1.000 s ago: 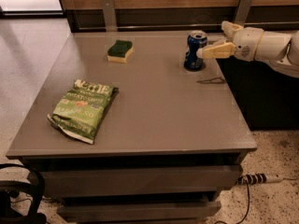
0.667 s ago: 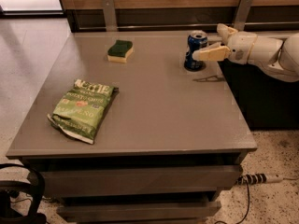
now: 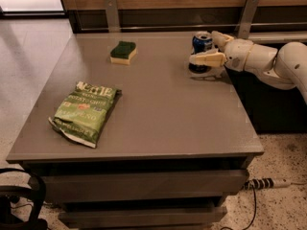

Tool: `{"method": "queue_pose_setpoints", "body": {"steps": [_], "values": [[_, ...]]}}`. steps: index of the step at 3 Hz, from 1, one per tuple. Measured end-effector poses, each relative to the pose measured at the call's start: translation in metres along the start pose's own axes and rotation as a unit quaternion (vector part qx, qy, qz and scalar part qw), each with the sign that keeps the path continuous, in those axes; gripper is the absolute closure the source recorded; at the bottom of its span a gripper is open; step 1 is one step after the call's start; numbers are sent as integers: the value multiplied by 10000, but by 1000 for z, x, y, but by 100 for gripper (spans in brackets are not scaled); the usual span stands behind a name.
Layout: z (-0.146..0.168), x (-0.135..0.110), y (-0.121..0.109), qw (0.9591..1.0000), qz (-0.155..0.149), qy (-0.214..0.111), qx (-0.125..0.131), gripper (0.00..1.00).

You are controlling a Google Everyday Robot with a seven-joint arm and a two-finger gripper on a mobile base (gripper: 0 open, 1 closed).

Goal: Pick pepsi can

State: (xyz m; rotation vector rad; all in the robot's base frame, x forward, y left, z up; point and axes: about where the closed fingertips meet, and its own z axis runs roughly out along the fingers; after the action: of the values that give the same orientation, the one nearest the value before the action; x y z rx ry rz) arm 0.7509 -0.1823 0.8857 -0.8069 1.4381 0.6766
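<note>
The pepsi can (image 3: 202,40), dark blue with a silver top, stands upright near the table's far right edge. My gripper (image 3: 203,48) reaches in from the right on a white arm (image 3: 268,61). Its fingers stand apart on either side of the can. The near finger (image 3: 207,59) crosses in front of the can's lower half and the far finger (image 3: 218,37) lies behind it on the right. The can rests on the table.
A green-and-yellow sponge (image 3: 123,52) lies at the back middle of the grey table (image 3: 163,114). A green chip bag (image 3: 85,111) lies at the front left. A wooden wall with metal brackets (image 3: 112,13) runs behind. A power strip (image 3: 268,182) lies on the floor at the right.
My gripper has moved left along the table, so that its fingers now flank the can instead of sitting just to its right. The can has stayed in place.
</note>
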Motion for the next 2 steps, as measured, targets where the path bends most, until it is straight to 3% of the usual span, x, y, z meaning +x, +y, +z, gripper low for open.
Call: {"method": "queue_pose_setpoints", "body": {"steps": [1, 2], "values": [[4, -1, 2, 10000, 3, -6, -35, 44], [7, -1, 4, 10000, 6, -9, -58, 69]]}}
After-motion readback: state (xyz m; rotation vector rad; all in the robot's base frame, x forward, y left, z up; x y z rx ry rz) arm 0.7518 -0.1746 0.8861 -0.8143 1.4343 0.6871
